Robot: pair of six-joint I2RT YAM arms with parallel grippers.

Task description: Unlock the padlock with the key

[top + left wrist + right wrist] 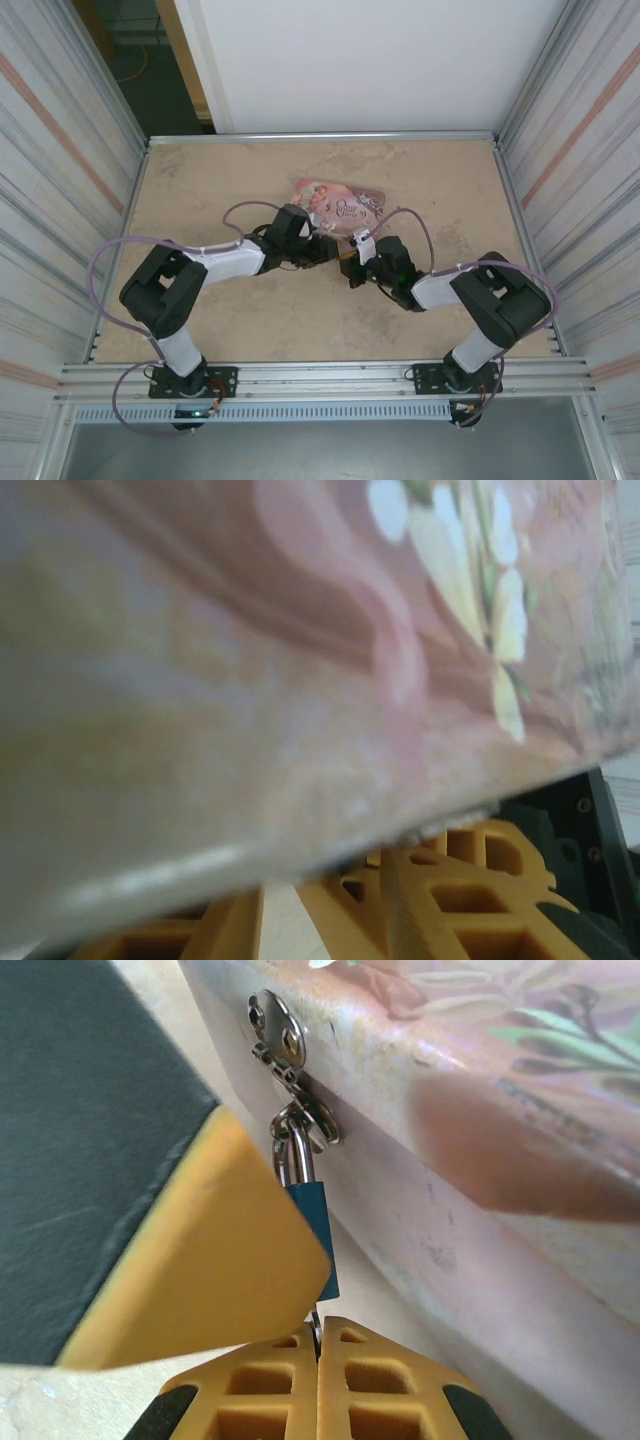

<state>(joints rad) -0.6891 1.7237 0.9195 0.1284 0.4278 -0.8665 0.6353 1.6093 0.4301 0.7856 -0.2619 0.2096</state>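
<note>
The tiny blue padlock (320, 1228) hangs by its metal shackle (292, 1156) from the hasp on the pink illustrated tin (470, 1110). Just below it, my right gripper (318, 1338) is shut on the key (317, 1324), a thin metal sliver pointing up at the padlock's underside. One yellow finger (200, 1260) of my left gripper lies against the padlock's left side and hides part of it. In the left wrist view the left gripper (290, 895) has its jaws apart with pale table between them. Their tips are hidden under the blurred tin (300, 680).
From above, the tin (338, 203) lies mid-table with both grippers meeting at its near edge, the left gripper (322, 248) and the right gripper (352, 262). Corrugated walls enclose the table (200, 190) on both sides, and a metal rail runs along the front.
</note>
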